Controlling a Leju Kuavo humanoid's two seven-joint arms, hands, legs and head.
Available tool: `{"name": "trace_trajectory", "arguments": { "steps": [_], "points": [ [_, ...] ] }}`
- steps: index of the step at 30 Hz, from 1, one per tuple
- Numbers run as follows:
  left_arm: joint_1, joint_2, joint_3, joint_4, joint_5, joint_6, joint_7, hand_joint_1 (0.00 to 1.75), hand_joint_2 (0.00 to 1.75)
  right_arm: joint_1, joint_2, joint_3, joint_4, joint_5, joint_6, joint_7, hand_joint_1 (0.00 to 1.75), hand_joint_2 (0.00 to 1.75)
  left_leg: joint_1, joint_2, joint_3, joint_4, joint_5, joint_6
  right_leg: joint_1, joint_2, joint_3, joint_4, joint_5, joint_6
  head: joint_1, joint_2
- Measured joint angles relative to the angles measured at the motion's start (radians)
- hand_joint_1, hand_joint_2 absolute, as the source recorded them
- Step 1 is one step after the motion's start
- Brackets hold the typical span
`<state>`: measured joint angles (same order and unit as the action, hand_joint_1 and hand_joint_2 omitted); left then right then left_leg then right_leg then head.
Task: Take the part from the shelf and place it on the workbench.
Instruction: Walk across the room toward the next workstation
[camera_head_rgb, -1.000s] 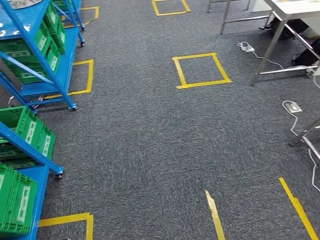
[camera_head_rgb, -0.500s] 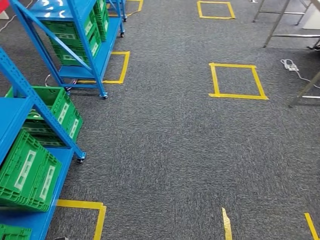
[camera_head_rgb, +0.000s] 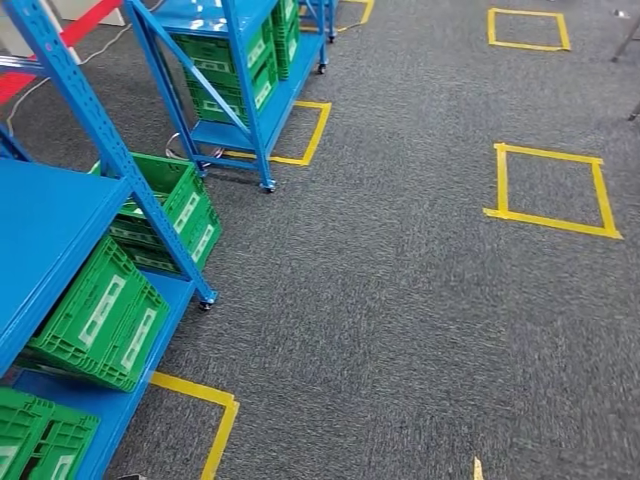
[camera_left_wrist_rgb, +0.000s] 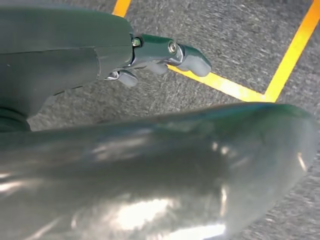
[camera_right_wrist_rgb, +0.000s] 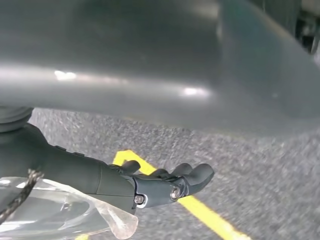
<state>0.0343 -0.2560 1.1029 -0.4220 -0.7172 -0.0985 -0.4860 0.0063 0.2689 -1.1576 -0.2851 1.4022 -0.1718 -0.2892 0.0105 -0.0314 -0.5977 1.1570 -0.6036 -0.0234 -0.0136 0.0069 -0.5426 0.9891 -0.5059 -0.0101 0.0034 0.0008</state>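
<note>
The robot stands on grey carpet (camera_head_rgb: 377, 320) marked with yellow tape squares (camera_head_rgb: 551, 190), beside a blue steel shelf rack on castors (camera_head_rgb: 113, 160). A second rack of the same make (camera_head_rgb: 241, 60) stands further along the aisle.

The part itself cannot be identified. The near rack carries green ribbed plastic crates with white labels (camera_head_rgb: 106, 320), and what lies inside them is hidden. If the part is in one of these crates, it remains on the shelf; I cannot tell which crate. The workbench is not to be seen from this standpoint.

The left hand (camera_left_wrist_rgb: 158, 57) hangs over the carpet with its fingers extended and apart, holding nothing. The right hand (camera_right_wrist_rgb: 166, 182) also hangs over the carpet near a tape line, fingers loosely extended, nothing between them. A clear plastic film (camera_right_wrist_rgb: 75, 212) lies at the wrist, apparently a cover and not a held item.

Handling, as judgement only: with the part unseen, its weight, stiffness and surface cannot be rated. The crates look rigid and light, with ribbed walls and a firm rim. Should a crate need shifting, the rim is the sound place to grip. The level shelves do not suggest contents may slide forward once disturbed. The pick has not begun.
</note>
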Motion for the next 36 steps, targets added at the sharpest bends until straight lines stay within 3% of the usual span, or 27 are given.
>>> {"name": "trace_trajectory", "arguments": {
  "steps": [2, 3, 5, 7, 9, 11, 13, 15, 17, 18, 19, 20, 22, 24, 26, 27, 29, 31, 33, 34, 36],
  "points": [
    [-0.002, 0.000, 0.003, -0.003, -0.005, -0.003, 0.000, 0.00, 0.00, 0.001, 0.000, -0.002, 0.004, 0.000, -0.002, 0.001, 0.00, 0.00, 0.002, 0.020, -0.057, 0.106, -0.030, -0.006, 0.002, -0.036, 0.009, 0.000, -0.008, -0.002, 0.000, 0.000],
    [0.000, 0.000, 0.004, -0.003, -0.007, -0.004, 0.000, 0.00, 0.00, 0.001, 0.000, -0.002, 0.005, -0.001, -0.003, 0.001, 0.00, 0.00, 0.002, 0.024, -0.065, 0.117, -0.018, -0.008, 0.002, -0.052, 0.014, 0.000, -0.012, -0.002, 0.000, 0.000],
    [0.004, 0.000, 0.006, -0.005, -0.008, -0.005, 0.000, 0.00, 0.00, -0.002, 0.000, -0.003, 0.005, -0.002, -0.004, 0.001, 0.00, 0.00, 0.001, 0.041, -0.024, 0.027, 0.054, -0.006, 0.002, -0.078, 0.027, 0.001, -0.021, 0.001, 0.000, 0.000],
    [0.003, 0.000, 0.007, -0.008, -0.012, -0.006, -0.001, 0.00, 0.00, -0.003, 0.000, -0.004, 0.006, -0.005, -0.004, 0.001, 0.00, 0.00, -0.010, 0.097, 0.035, -0.098, 0.107, 0.006, 0.006, -0.102, 0.036, 0.001, -0.030, 0.009, -0.001, 0.000],
    [-0.002, 0.000, 0.007, -0.010, -0.024, -0.010, -0.003, 0.00, 0.00, -0.008, 0.000, -0.007, 0.008, -0.014, -0.004, 0.003, 0.00, 0.00, -0.022, 0.131, 0.052, -0.145, 0.114, 0.021, 0.010, -0.127, 0.043, 0.002, -0.037, 0.019, -0.001, 0.000],
    [-0.002, 0.002, 0.007, -0.011, -0.041, -0.014, -0.006, 0.00, 0.00, -0.020, 0.000, -0.011, 0.012, -0.026, -0.003, 0.006, 0.00, 0.00, -0.021, 0.106, 0.048, -0.152, 0.118, 0.033, 0.012, -0.148, 0.049, -0.001, -0.042, 0.029, -0.002, 0.000],
    [-0.002, 0.004, 0.007, -0.011, -0.057, -0.018, -0.009, 0.00, 0.00, -0.034, 0.000, -0.015, 0.017, -0.036, -0.001, 0.009, 0.00, 0.00, -0.014, 0.080, 0.052, -0.162, 0.125, 0.045, 0.009, -0.109, 0.039, 0.028, -0.069, 0.038, 0.002, 0.000],
    [-0.007, 0.005, 0.007, -0.011, -0.067, -0.020, -0.012, 0.00, 0.00, -0.042, -0.002, -0.020, 0.024, -0.041, -0.001, 0.011, 0.00, 0.00, -0.009, 0.051, 0.053, -0.167, 0.130, 0.052, 0.005, -0.039, -0.011, 0.139, -0.128, 0.044, 0.008, 0.000],
    [-0.010, 0.006, 0.007, -0.011, -0.071, -0.020, -0.013, 0.00, 0.00, -0.044, -0.006, -0.026, 0.029, -0.044, -0.001, 0.013, 0.00, 0.00, -0.009, 0.018, 0.051, -0.166, 0.131, 0.054, 0.004, -0.013, -0.077, 0.265, -0.171, 0.045, 0.009, 0.000],
    [-0.009, 0.007, 0.007, -0.011, -0.071, -0.021, -0.013, 0.00, 0.00, -0.044, -0.008, -0.028, 0.031, -0.045, -0.001, 0.013, 0.00, 0.00, -0.008, 0.002, 0.052, -0.166, 0.131, 0.054, 0.004, -0.010, -0.093, 0.287, -0.164, 0.044, 0.009, 0.000],
    [-0.008, 0.008, 0.008, -0.011, -0.072, -0.021, -0.013, 0.00, 0.00, -0.044, -0.010, -0.029, 0.032, -0.046, -0.001, 0.014, 0.00, 0.00, -0.008, -0.015, 0.054, -0.166, 0.130, 0.052, 0.003, -0.007, -0.091, 0.268, -0.137, 0.044, 0.009, 0.000],
    [-0.007, 0.008, 0.008, -0.011, -0.072, -0.021, -0.013, 0.00, 0.00, -0.044, -0.011, -0.030, 0.033, -0.047, -0.001, 0.013, 0.00, 0.00, -0.006, -0.030, 0.057, -0.165, 0.128, 0.050, 0.001, 0.000, -0.072, 0.214, -0.095, 0.044, 0.009, 0.000],
    [-0.008, 0.009, 0.008, -0.011, -0.079, -0.021, -0.015, 0.00, 0.00, -0.045, -0.013, -0.032, 0.038, -0.049, -0.001, 0.012, 0.00, 0.00, -0.004, -0.059, 0.059, -0.159, 0.123, 0.040, -0.005, 0.043, -0.017, 0.083, -0.031, 0.046, 0.009, 0.000],
    [-0.010, 0.012, 0.008, -0.010, -0.093, -0.022, -0.019, 0.00, 0.00, -0.051, -0.014, -0.035, 0.044, -0.057, -0.002, 0.009, 0.00, 0.00, -0.003, -0.082, 0.050, -0.152, 0.122, 0.027, -0.008, 0.076, 0.012, 0.025, -0.023, 0.042, 0.009, 0.000],
    [-0.011, 0.018, 0.008, -0.007, -0.112, -0.023, -0.023, 0.00, 0.00, -0.059, -0.015, -0.039, 0.050, -0.070, -0.002, 0.010, 0.00, 0.00, -0.001, -0.102, 0.041, -0.150, 0.126, 0.017, -0.005, 0.062, 0.017, 0.022, -0.027, 0.029, 0.009, 0.000],
    [-0.010, 0.022, 0.008, -0.004, -0.123, -0.022, -0.026, 0.00, 0.00, -0.065, -0.016, -0.041, 0.053, -0.077, -0.002, 0.013, 0.00, 0.00, -0.001, -0.099, 0.038, -0.146, 0.123, 0.013, -0.005, 0.051, 0.017, 0.022, -0.027, 0.023, 0.008, 0.000],
    [-0.015, 0.032, 0.008, 0.007, -0.142, -0.019, -0.032, 0.00, 0.00, -0.079, -0.017, -0.046, 0.059, -0.089, -0.003, 0.021, 0.00, 0.00, -0.003, -0.054, 0.015, -0.097, 0.093, 0.004, -0.006, 0.025, 0.019, 0.020, -0.026, 0.010, 0.001, 0.000],
    [-0.025, 0.038, 0.008, 0.019, -0.155, -0.015, -0.037, 0.00, 0.00, -0.089, -0.020, -0.052, 0.063, -0.096, -0.003, 0.026, 0.00, 0.00, -0.005, 0.003, -0.043, 0.023, 0.036, -0.001, -0.001, -0.006, 0.020, 0.019, -0.029, 0.001, -0.007, 0.000],
    [-0.032, 0.044, 0.008, 0.030, -0.163, -0.011, -0.040, 0.00, 0.00, -0.093, -0.024, -0.056, 0.066, -0.100, -0.004, 0.028, 0.00, 0.00, -0.005, 0.021, -0.090, 0.119, 0.007, 0.000, 0.006, -0.041, 0.022, 0.019, -0.033, -0.005, -0.009, 0.000],
    [-0.033, 0.047, 0.008, 0.035, -0.167, -0.010, -0.041, 0.00, 0.00, -0.094, -0.025, -0.058, 0.068, -0.101, -0.005, 0.027, 0.00, 0.00, -0.006, 0.025, -0.091, 0.121, 0.018, 0.004, 0.010, -0.056, 0.024, 0.020, -0.036, -0.008, -0.009, 0.000],
    [-0.032, 0.052, 0.008, 0.043, -0.173, -0.007, -0.044, 0.00, 0.00, -0.098, -0.027, -0.059, 0.072, -0.104, -0.008, 0.025, 0.00, 0.00, -0.014, 0.042, -0.046, 0.032, 0.080, 0.025, 0.020, -0.081, 0.030, 0.019, -0.040, -0.011, -0.010, 0.000]
  ]
}}
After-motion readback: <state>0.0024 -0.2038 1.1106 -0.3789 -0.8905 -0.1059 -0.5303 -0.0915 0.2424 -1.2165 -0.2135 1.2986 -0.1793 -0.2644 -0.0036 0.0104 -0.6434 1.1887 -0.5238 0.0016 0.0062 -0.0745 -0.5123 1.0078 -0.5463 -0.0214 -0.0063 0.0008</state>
